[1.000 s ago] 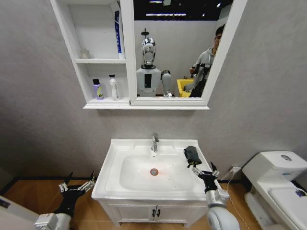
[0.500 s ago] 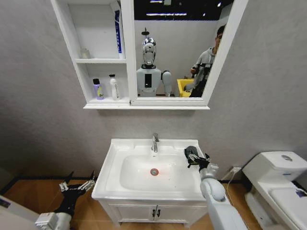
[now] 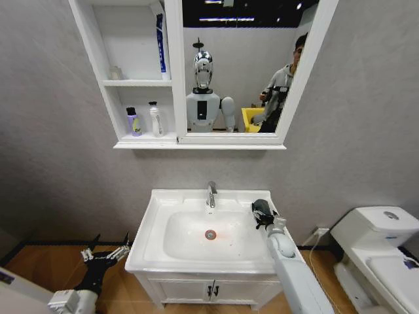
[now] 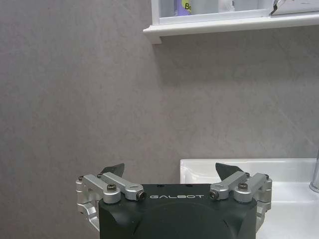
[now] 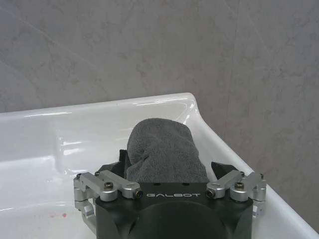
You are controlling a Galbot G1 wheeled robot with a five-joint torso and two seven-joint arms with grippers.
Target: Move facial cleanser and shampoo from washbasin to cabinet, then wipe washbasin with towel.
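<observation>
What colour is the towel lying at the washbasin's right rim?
Dark grey towel, seen best in the right wrist view, between the right gripper's open fingers.

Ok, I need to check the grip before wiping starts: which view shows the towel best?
The right wrist view: the towel sits large and close between the right gripper's open fingers, on the washbasin rim. The head view shows it small, partly behind the gripper. The left wrist view faces the wall.

Your washbasin [image 3: 157,222] carries the dark towel [image 3: 262,210] on its back right rim, lying between your right gripper's [image 3: 267,219] spread fingers
</observation>
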